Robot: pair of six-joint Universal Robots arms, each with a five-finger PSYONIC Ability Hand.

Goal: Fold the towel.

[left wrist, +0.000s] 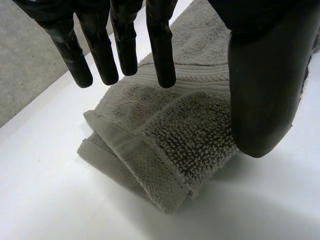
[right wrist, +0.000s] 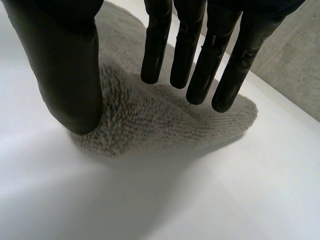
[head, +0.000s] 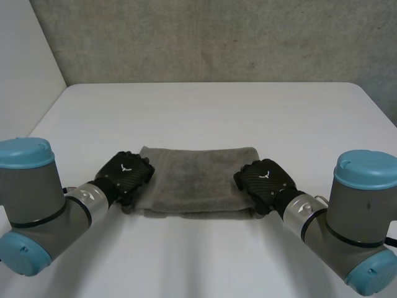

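Presently the folded grey towel [head: 197, 180] is lying crosswise, its ends sitting under the straight-fingered, empty left hand [head: 126, 173] and right hand [head: 267, 179].

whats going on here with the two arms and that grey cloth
A two-armed robot is working on a grey towel that lies on the white table. The towel is already folded over into a layered band. The left hand is over its left end and the right hand over its right end. Each wrist view shows straight fingers with the thumb held apart, so neither hand is gripping the cloth.
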